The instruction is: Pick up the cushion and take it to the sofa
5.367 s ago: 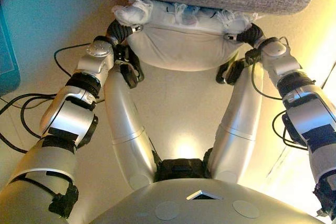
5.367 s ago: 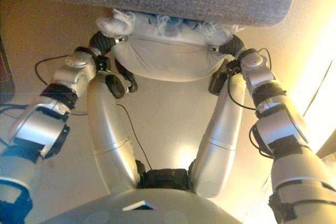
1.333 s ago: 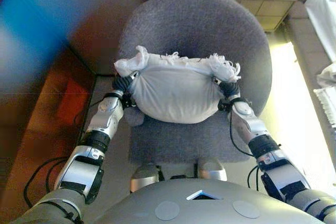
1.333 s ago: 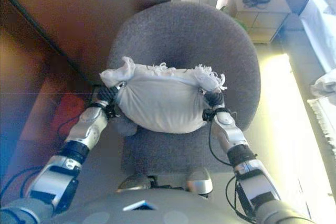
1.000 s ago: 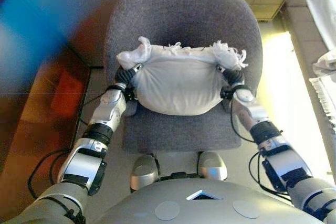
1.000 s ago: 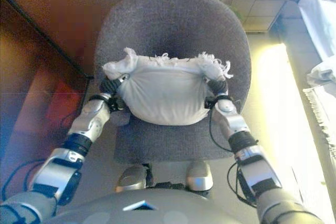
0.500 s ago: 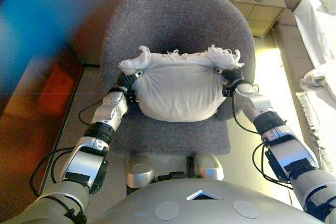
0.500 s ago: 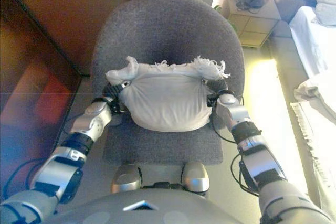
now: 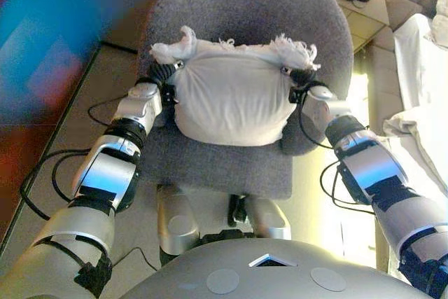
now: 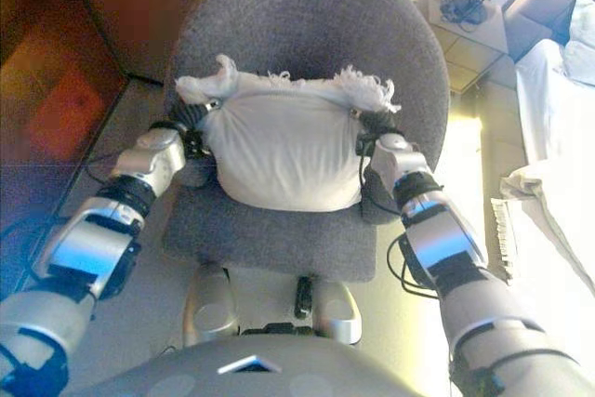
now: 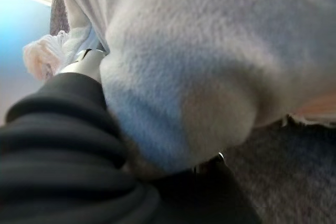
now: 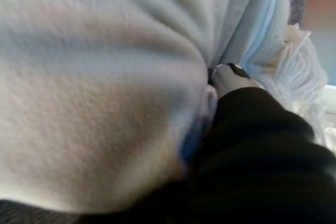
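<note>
- While we hold the cushion (image 9: 227,99) between both hands, it hangs over the seat of the grey armchair (image 9: 245,5), not resting on it as far as we can judge.
- Our left hand (image 9: 159,75) presses one end and our right hand (image 9: 302,78) the other, each just under a fringed corner, so the soft body is squeezed between them rather than hung from one point.
- We cannot tell just how far open the fingers stand: on both sides they are partly hidden by the cloth, and the wrist views show mostly dark cover against pale fabric.
- We judge the two-sided hold suits a bulky, yielding thing; one hand alone would let it sag or swing.
- Beyond the fingers on the right side, well apart from the chair, lies pale upholstery draped with a white cloth (image 10: 558,202), possibly a bed.
- A small cabinet (image 10: 469,25) stands past the chair's back.
- We take the setting down as under way, not yet done.
</note>
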Controlling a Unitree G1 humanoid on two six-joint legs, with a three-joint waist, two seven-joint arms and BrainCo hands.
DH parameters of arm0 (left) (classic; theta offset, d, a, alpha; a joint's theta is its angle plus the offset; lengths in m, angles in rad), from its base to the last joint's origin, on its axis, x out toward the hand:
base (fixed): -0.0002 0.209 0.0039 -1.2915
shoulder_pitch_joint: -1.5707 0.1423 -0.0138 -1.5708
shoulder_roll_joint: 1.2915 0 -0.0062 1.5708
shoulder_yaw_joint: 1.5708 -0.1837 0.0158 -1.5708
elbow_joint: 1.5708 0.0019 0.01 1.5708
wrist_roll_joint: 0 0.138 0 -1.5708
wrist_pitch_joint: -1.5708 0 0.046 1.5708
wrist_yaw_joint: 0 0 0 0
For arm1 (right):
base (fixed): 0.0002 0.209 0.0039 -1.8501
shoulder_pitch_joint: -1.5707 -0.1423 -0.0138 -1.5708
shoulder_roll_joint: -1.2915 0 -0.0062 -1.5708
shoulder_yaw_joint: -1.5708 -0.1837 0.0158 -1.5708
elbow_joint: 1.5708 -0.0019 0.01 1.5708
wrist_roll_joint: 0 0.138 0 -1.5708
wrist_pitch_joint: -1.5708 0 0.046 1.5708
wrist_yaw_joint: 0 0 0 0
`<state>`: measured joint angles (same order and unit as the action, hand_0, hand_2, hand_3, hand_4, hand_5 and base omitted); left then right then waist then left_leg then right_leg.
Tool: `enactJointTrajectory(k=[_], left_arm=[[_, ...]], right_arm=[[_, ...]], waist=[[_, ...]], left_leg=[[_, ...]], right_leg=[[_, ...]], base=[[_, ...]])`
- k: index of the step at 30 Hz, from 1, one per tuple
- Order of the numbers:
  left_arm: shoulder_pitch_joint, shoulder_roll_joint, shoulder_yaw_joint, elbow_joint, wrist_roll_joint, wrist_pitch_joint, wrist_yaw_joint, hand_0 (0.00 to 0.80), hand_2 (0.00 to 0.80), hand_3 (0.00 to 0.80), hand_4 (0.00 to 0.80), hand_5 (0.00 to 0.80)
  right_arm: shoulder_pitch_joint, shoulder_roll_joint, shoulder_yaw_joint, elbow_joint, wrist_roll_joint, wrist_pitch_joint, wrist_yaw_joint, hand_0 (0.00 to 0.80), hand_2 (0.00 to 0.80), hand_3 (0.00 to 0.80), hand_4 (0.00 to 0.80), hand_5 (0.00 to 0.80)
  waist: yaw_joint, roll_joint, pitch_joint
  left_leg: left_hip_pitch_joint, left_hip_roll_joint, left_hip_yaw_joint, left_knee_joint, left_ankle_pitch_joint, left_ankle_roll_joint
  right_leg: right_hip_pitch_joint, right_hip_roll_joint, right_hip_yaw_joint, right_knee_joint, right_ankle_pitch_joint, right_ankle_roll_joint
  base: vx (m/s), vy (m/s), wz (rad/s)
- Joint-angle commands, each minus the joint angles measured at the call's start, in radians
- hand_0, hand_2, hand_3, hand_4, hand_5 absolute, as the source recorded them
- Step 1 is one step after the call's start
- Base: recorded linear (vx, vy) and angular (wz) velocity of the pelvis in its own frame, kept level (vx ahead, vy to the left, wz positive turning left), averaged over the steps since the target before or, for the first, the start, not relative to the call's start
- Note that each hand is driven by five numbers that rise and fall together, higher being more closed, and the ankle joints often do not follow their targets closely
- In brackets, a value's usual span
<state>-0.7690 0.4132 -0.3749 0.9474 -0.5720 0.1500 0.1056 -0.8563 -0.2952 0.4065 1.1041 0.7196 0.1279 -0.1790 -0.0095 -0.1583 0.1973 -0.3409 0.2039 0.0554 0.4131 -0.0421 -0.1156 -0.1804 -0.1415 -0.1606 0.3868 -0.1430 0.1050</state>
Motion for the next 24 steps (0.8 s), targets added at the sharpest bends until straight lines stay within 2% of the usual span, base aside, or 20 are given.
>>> enactJointTrajectory(k=[1,8,18,24], left_arm=[[-0.145,0.01,-0.029,-0.012,-0.03,-0.09,0.009,0.0,0.0,0.0,0.0,0.0],[-0.093,-0.001,-0.01,-0.065,-0.036,-0.117,0.065,0.0,0.0,0.0,0.0,0.0],[0.074,0.044,0.071,-0.184,0.028,-0.147,0.127,0.0,0.0,0.0,0.0,0.0],[0.173,0.07,0.136,-0.191,0.005,-0.198,0.118,0.0,0.0,0.0,0.0,0.0]], right_arm=[[-0.095,-0.051,-0.021,0.019,0.042,-0.065,-0.011,0.0,0.0,0.0,0.0,0.0],[-0.064,-0.072,-0.048,-0.007,-0.006,-0.05,-0.068,0.0,0.0,0.0,0.0,0.0],[0.025,-0.209,-0.098,-0.092,-0.149,-0.029,-0.171,0.0,0.0,0.0,0.0,0.0],[0.079,-0.276,-0.157,-0.12,-0.184,-0.067,-0.181,0.0,0.0,0.0,0.0,0.0]], waist=[[0.037,0.008,0.031],[0.037,0.018,0.016],[0.046,0.042,-0.037],[0.049,0.054,-0.061]], left_leg=[[0.062,0.044,0.003,0.095,-0.1,-0.048],[0.104,0.037,0.018,0.086,-0.107,-0.047],[0.203,0.019,0.047,0.024,-0.102,-0.041],[0.266,0.004,0.072,-0.04,-0.088,-0.032]], right_leg=[[-0.006,-0.067,0.072,-0.081,0.136,0.101],[0.03,-0.08,0.07,-0.088,0.128,0.108],[0.107,-0.098,0.058,-0.141,0.129,0.12],[0.151,-0.11,0.04,-0.189,0.138,0.129]], base=[[0.016,0.068,0.12],[0.063,0.066,0.03],[0.063,0.071,0.0],[0.014,0.073,-0.06]])
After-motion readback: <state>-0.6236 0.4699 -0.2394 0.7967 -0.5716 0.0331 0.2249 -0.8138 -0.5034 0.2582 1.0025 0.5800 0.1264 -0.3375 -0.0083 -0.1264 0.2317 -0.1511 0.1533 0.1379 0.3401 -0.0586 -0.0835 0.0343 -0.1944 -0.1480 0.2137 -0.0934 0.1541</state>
